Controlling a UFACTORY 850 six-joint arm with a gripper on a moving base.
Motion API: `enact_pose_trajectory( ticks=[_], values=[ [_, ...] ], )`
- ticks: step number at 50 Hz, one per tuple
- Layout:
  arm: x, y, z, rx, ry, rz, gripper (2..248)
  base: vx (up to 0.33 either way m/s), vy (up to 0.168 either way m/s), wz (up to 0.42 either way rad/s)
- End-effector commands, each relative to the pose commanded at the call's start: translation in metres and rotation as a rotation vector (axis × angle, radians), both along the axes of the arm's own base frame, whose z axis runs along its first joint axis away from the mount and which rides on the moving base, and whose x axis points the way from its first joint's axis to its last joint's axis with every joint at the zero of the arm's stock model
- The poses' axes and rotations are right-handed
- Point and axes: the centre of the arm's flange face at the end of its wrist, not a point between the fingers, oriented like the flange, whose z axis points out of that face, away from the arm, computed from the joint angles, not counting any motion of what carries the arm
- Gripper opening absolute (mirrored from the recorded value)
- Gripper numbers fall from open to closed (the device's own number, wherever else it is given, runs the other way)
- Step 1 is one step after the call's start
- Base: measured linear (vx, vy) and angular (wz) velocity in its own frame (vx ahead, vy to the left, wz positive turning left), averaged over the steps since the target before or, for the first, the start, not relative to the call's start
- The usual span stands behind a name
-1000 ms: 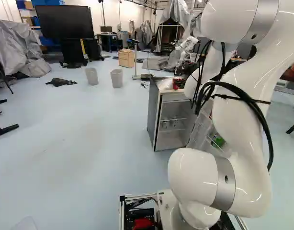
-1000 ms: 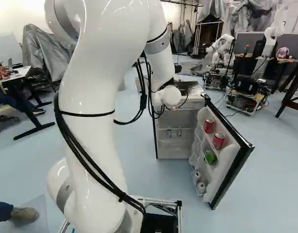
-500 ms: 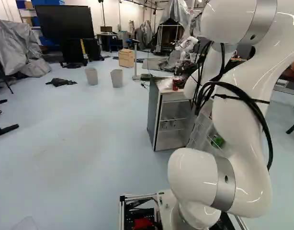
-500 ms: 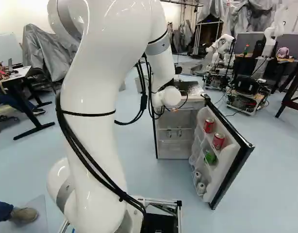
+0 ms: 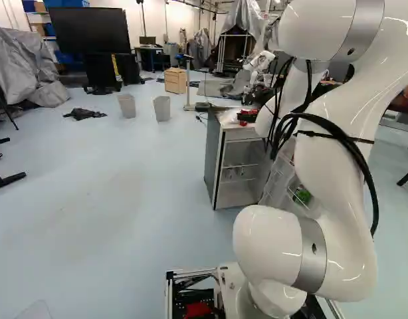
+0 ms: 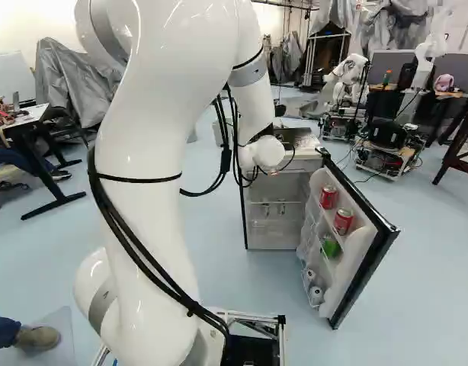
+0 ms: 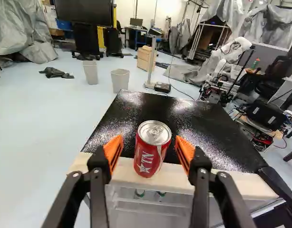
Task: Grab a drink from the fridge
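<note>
And here's the red soda can, upright on the fridge top near its front edge, right between the gripper's fingers! They stand wide, orange pads flanking the can, daylight showing on both sides. The wrist reaches level over that top, looking forward across it; behind it the forearm slopes down from an arm arched high above its base. Below, the fridge door hangs open, two red cans racked inside.
</note>
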Motion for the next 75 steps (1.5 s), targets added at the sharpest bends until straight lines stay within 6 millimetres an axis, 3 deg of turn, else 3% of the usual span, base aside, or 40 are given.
enact_pose_trajectory(
  ticks=[1, 2, 6, 7, 12, 13, 38, 75],
  values=[
    [0.000, 0.000, 0.000, 0.000, 0.000, 0.000, 153, 0.000, 0.000, 0.000],
    [0.000, 0.000, 0.000, 0.000, 0.000, 0.000, 188, 0.000, 0.000, 0.000],
    [-0.001, 0.000, 0.000, 0.000, 0.001, -0.001, 188, 0.000, 0.000, 0.000],
    [-0.002, 0.000, 0.000, 0.000, 0.001, -0.001, 223, 0.000, 0.000, 0.000],
    [-0.009, 0.001, 0.001, 0.002, 0.004, -0.005, 223, 0.000, 0.000, 0.000],
    [-0.010, 0.001, 0.001, 0.003, 0.005, -0.006, 246, 0.000, 0.000, 0.000],
    [-0.059, -0.007, 0.023, -0.004, -0.008, -0.061, 247, 0.000, 0.000, 0.000],
    [-0.119, -0.056, 0.050, -0.024, 0.113, -0.302, 247, 0.000, 0.000, 0.000]
  ],
)
